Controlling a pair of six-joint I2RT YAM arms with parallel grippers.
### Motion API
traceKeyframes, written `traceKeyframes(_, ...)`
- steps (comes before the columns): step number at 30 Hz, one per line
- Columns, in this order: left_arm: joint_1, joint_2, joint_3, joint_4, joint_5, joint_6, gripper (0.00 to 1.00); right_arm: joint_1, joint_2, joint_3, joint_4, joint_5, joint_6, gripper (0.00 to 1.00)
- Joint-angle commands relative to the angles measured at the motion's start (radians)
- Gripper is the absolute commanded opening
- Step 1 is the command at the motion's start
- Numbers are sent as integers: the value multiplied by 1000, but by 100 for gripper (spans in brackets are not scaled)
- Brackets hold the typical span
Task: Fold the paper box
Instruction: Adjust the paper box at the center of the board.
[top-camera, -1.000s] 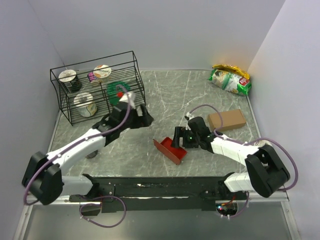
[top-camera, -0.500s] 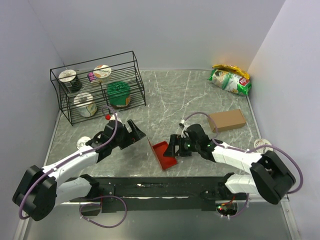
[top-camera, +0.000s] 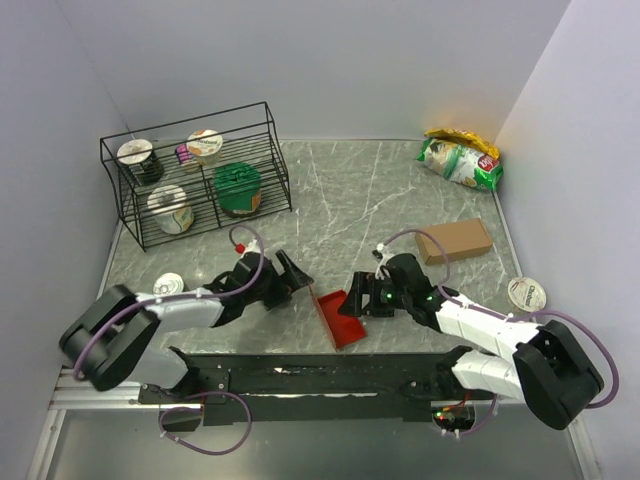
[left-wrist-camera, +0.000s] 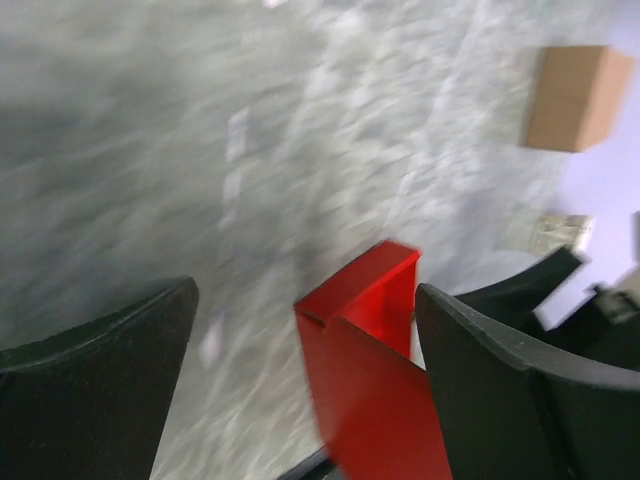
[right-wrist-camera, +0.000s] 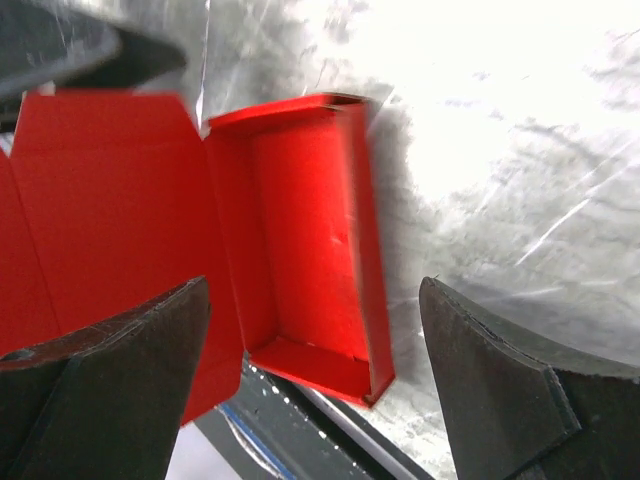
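The red paper box (top-camera: 335, 318) lies at the table's near edge between both arms, a shallow open tray with a wide flap standing up on its left side. In the right wrist view the tray (right-wrist-camera: 300, 250) sits between the fingers of my right gripper (right-wrist-camera: 312, 300), which is open around it without pressing; the flap (right-wrist-camera: 110, 200) spreads to the left. My left gripper (top-camera: 293, 282) is open too. In the left wrist view the box (left-wrist-camera: 375, 340) stands between the fingers of the gripper (left-wrist-camera: 305, 300), close to the right finger (left-wrist-camera: 500, 380). My right gripper (top-camera: 354, 300) faces it.
A black wire rack (top-camera: 190, 175) holding several cups stands at the back left. A brown cardboard box (top-camera: 453, 240) and a snack bag (top-camera: 460, 160) lie on the right. Round lids rest at the left (top-camera: 168, 285) and right (top-camera: 527, 293) edges. The black front rail (top-camera: 300, 375) runs just below the red box.
My left arm swung from the rack down toward the front and closed in on the box. The box and my right gripper shifted slightly toward the near edge.
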Motion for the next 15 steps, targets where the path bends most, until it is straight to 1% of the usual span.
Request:
traceKeyframes(1, -10, 105, 35, 243, 21, -61, 96, -5, 43, -9, 86, -70, 16, 91)
traceKeyframes(5, -10, 235, 109, 337, 47, -46, 96, -4, 124, 1, 114, -112, 35, 89)
traceKeyframes(9, -5, 330, 163, 465, 64, -54, 97, -4, 115, 5, 123, -115, 58, 88)
traceKeyframes(15, -7, 495, 291, 686, 150, -80, 99, -4, 94, -6, 141, -101, 107, 89)
